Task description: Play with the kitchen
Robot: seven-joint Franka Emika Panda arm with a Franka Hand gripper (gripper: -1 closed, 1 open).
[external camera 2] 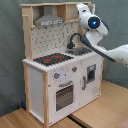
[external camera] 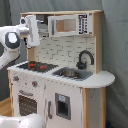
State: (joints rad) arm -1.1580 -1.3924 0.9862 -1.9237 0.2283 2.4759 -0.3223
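1. The kitchen [external camera 2: 60,75] stands upright on a wooden floor [external camera 2: 100,112] in the second exterior view, its long axis vertical. The oven door [external camera 2: 64,95] faces the camera, low on the front.
2. Worktop level: the black-red hob [external camera: 36,65] lies toward the first exterior view's left. The sink [external camera: 70,73] and the black tap [external camera: 85,59] lie toward the first exterior view's right.
3. Upper level: the grey hood [external camera 2: 49,20] sits under the top shelf. A microwave-like panel [external camera: 70,24] occupies the shelf in the first exterior view.
4. The gripper [external camera: 31,30] is raised at the upper shelf, at the first exterior view's left edge of the unit and above the hob side. Whether it touches the shelf post cannot be told.
5. Finger state: opening or open.
6. Governing relation, as a judgement: hob, sink and oven door all lie below the gripper, so any contact with them calls for a descent.
7. Writing: the marks beside the microwave-like panel are unreadable. No brand is legible.
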